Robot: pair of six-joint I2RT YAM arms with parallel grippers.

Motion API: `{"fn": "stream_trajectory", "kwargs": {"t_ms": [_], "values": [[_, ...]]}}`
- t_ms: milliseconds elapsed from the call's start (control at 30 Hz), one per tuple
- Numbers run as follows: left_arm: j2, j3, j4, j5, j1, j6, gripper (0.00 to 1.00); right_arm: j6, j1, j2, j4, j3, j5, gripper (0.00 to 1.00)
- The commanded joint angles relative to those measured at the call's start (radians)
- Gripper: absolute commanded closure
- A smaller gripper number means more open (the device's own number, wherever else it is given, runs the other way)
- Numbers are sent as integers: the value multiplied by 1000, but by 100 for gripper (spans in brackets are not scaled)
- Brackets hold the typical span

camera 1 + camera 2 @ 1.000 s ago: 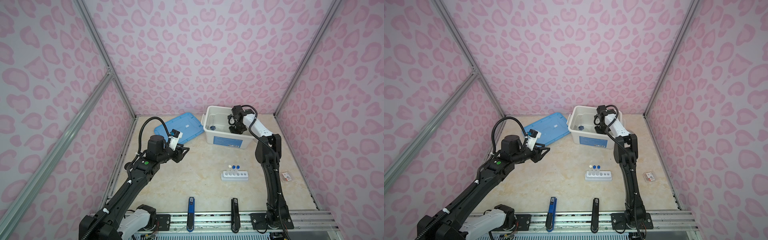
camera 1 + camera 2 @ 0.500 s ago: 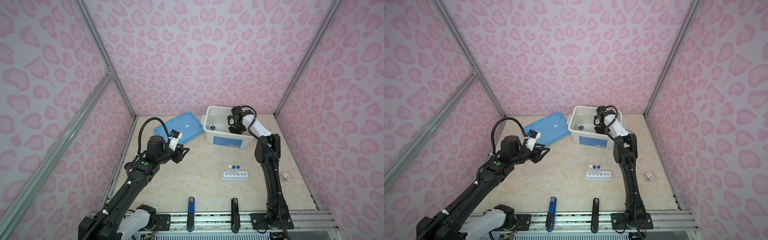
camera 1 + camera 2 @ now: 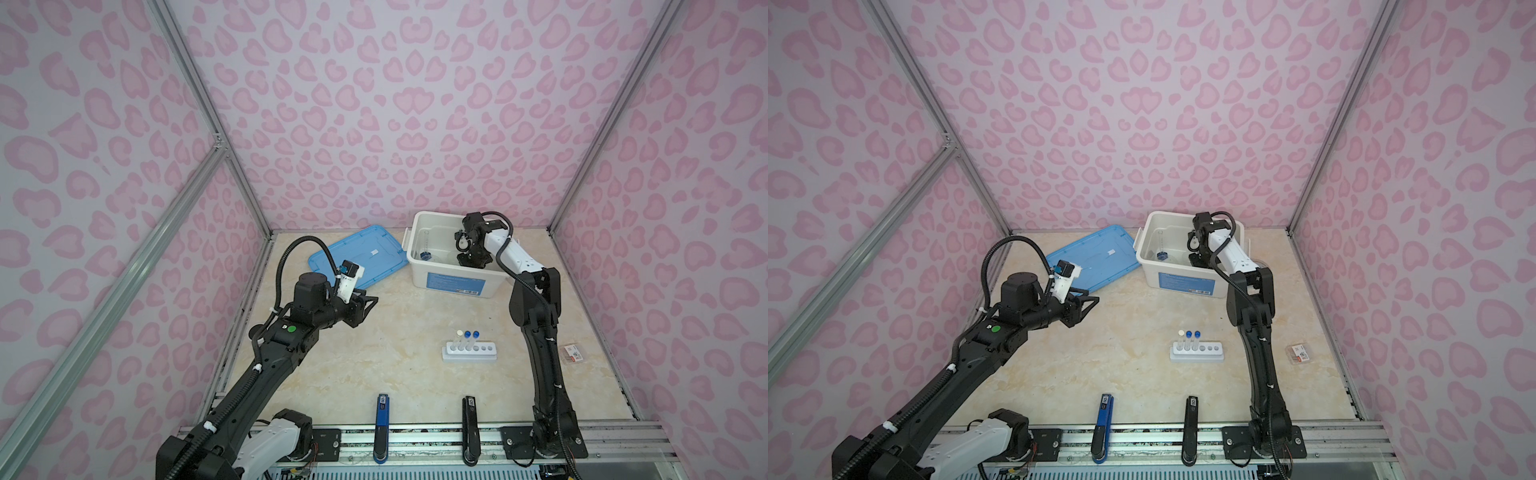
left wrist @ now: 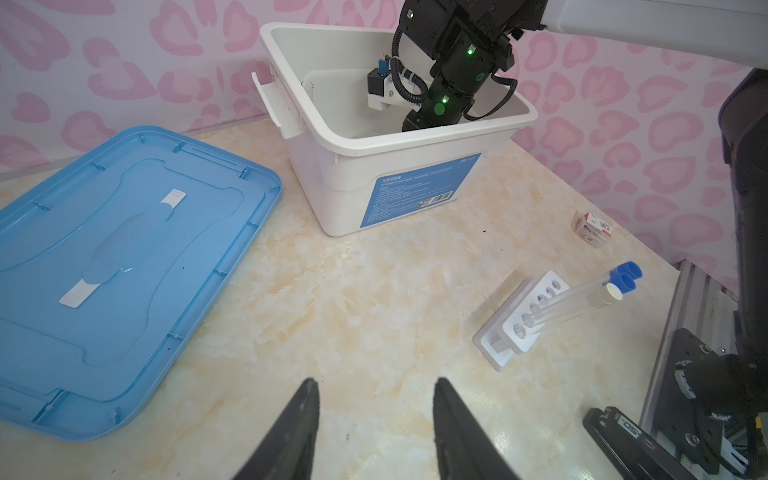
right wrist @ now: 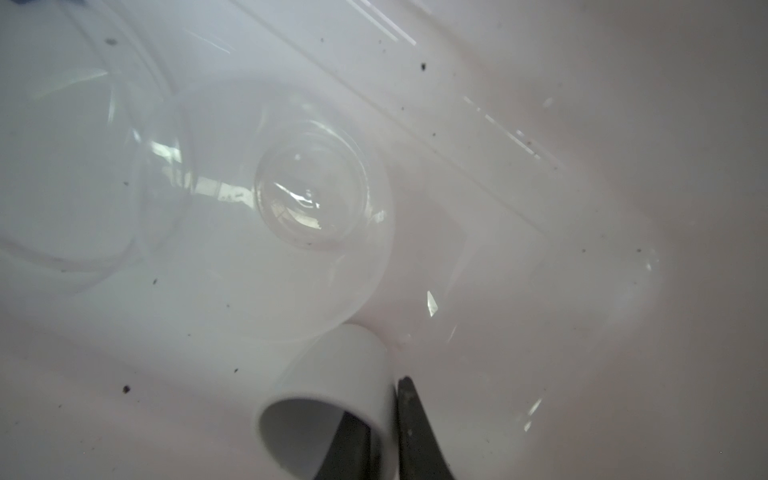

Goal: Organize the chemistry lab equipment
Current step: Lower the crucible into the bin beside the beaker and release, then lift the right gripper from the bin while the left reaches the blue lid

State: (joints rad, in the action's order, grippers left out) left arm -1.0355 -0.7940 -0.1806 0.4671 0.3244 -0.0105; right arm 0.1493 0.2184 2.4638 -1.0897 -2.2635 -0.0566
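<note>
White plastic is getting all the attention right now: the bin (image 3: pixel 409 249) is sitting at the back of the marbled table (image 3: pixel 374 357), and the right gripper (image 3: pixel 471 261) is reaching down inside it. In the right wrist view that gripper (image 5: pixel 376 399) is pinching the wall of a small white cup (image 5: pixel 336 374), with one finger inside the mouth and the other pressing on the outside. The cup is tilting, open end toward the camera. Whether it is resting on the bin's floor, I cannot tell.

Also inside the bin, a clear round vessel (image 5: pixel 291 232) is sitting just past the cup, and a clear round dish (image 5: pixel 62 187) is overlapping that vessel's far side. A tiny blue-based cylinder (image 3: pixel 424 254) is standing upright in the bin's left part, as both top views show.

Outside the bin, a blue lid (image 3: pixel 361 253) is lying flat just beside its left wall. The left gripper (image 4: pixel 376 380) is hovering in front of that lid, off the bin's front-left corner, with its jaws spread and nothing between them.

Well in front of the bin, a white rack (image 3: pixel 471 354) is standing on its own. It is holding three thin clear tubes (image 3: pixel 467 340) upright, one white-capped and two blue-capped, and its other three holes are showing empty. A small clear packet (image 3: pixel 572 353) is lying on the table, off the bin's front-right.
</note>
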Motion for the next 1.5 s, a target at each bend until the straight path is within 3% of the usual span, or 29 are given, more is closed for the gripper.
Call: {"fn": "stream_trajectory", "kwargs": {"t_ms": [0, 467, 1200, 1467], "values": [[9, 3, 24, 1, -1, -2, 53, -1, 0, 15, -2, -1, 1, 83], [11, -2, 27, 4, 0, 1, 53, 1, -2, 1, -50, -64, 8, 72], [18, -5, 28, -52, -5, -30, 51, -7, -8, -158, -78, -94, -15, 69], [19, 13, 63, -65, -66, -102, 47, -18, -7, -268, -66, -64, -28, 68]]}}
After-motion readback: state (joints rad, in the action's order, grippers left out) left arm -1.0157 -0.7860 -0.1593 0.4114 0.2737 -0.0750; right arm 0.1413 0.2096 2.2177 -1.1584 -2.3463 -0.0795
